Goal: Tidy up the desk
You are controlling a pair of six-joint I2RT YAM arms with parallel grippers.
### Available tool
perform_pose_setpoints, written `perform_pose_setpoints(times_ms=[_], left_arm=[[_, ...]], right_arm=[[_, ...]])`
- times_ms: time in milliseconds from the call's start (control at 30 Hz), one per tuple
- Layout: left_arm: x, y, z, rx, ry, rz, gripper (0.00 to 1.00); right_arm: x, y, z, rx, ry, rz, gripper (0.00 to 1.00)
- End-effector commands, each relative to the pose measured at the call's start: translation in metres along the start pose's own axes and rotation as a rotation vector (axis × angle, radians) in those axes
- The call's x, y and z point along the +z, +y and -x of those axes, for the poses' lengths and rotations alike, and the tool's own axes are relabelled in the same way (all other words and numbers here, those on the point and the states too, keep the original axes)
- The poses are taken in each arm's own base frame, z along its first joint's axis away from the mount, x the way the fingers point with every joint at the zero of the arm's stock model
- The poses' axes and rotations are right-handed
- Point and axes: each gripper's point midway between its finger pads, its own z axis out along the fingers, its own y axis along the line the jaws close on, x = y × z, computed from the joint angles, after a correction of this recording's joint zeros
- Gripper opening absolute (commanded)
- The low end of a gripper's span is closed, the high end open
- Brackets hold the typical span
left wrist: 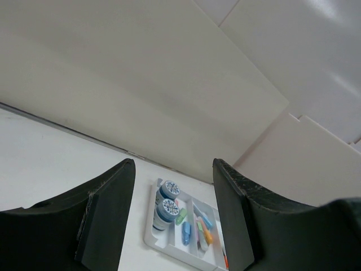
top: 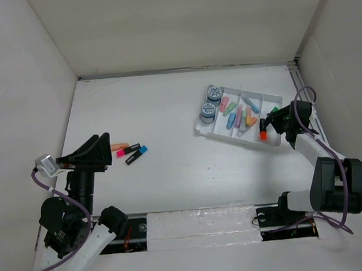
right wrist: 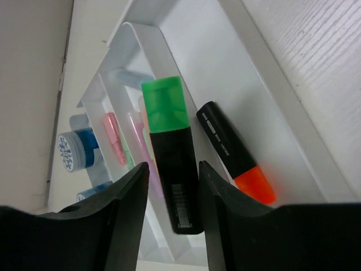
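Just beside tray wall (right wrist: 271, 96), right tool (right wrist: 173, 172) around green highlighter (right wrist: 168, 127).

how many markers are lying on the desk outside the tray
3, clustered beside the left gripper: an orange marker, a pink-capped marker right of it, and a blue-capped marker farthest right. The gripper might hide another.

Overhead, the right claw (top: 272, 121) hides the tray's (top: 228, 138) right corner. From the left wrist, the tray's near end is cut off. Whether the right claw actually presses the green highlighter (right wrist: 169, 135) is unclear, and its print is blurred.
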Motion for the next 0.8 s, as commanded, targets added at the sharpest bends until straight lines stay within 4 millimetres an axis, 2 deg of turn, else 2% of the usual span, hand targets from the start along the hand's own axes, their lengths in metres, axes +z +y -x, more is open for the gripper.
perform_pose_setpoints(times_ms=[0, 67, 133, 200, 233, 267, 300, 333, 367, 400, 433, 467, 533, 567, 600, 633, 667, 700, 767], left_arm=[[0.003, -0.005, 0.003, -0.004, -0.019, -0.019, 0.53], [0.003, -0.005, 0.003, -0.003, -0.016, -0.020, 0.53], [0.003, -0.004, 0.003, -0.004, -0.016, -0.016, 0.53], [0.003, -0.004, 0.002, -0.004, -0.016, -0.016, 0.53], [0.003, -0.005, 0.003, -0.004, -0.017, -0.018, 0.53], [0.003, -0.005, 0.002, -0.004, -0.015, -0.018, 0.53], [0.004, -0.005, 0.002, -0.003, -0.014, -0.018, 0.53], [0.004, -0.005, 0.002, -0.003, -0.014, -0.017, 0.53], [0.004, -0.005, 0.002, -0.006, -0.015, -0.016, 0.53], [0.004, -0.005, 0.002, -0.006, -0.015, -0.016, 0.53], [0.004, -0.005, 0.002, -0.004, -0.013, -0.016, 0.53], [0.004, -0.005, 0.001, -0.002, -0.011, -0.015, 0.53], [0.004, -0.005, 0.003, -0.004, -0.016, -0.013, 0.53], [0.004, -0.003, 0.004, -0.005, -0.021, -0.005, 0.52], [0.005, -0.001, 0.003, -0.003, -0.021, 0.004, 0.52], [0.004, -0.002, 0.004, -0.007, -0.020, 0.003, 0.52], [0.004, -0.001, 0.005, -0.010, -0.026, 0.008, 0.52], [0.004, -0.001, 0.006, -0.011, -0.028, 0.009, 0.52], [0.004, 0.000, 0.008, -0.013, -0.033, 0.015, 0.52]], right_arm=[[-0.010, 0.031, 0.012, 0.025, -0.028, 0.126, 0.48], [-0.015, 0.031, 0.020, 0.030, -0.066, 0.118, 0.56], [-0.024, 0.039, 0.023, 0.029, -0.091, 0.149, 0.57], [-0.031, 0.052, 0.016, 0.006, -0.084, 0.196, 0.58], [-0.035, 0.058, 0.015, -0.012, -0.111, 0.212, 0.49], [-0.040, 0.073, -0.007, -0.057, -0.083, 0.259, 0.47], [-0.041, 0.080, -0.016, -0.095, -0.090, 0.269, 0.43], [-0.040, 0.089, -0.027, -0.133, -0.081, 0.274, 0.32], [-0.047, 0.115, -0.077, -0.281, 0.020, 0.363, 0.07], [-0.047, 0.115, -0.078, -0.283, 0.021, 0.364, 0.07], [-0.045, 0.129, -0.105, -0.348, 0.106, 0.410, 0.00], [-0.058, 0.141, -0.147, -0.429, 0.196, 0.472, 0.00], [-0.067, 0.150, -0.197, -0.610, 0.278, 0.531, 0.00], [-0.064, 0.159, -0.224, -0.686, 0.308, 0.542, 0.01], [-0.081, 0.153, -0.268, -0.829, 0.366, 0.570, 0.04], [-0.082, 0.155, -0.285, -0.890, 0.359, 0.558, 0.12], [-0.078, 0.161, -0.311, -0.953, 0.375, 0.557, 0.16], [-0.090, 0.153, -0.340, -1.054, 0.418, 0.564, 0.19], [-0.096, 0.149, -0.369, -1.144, 0.456, 0.554, 0.33]])
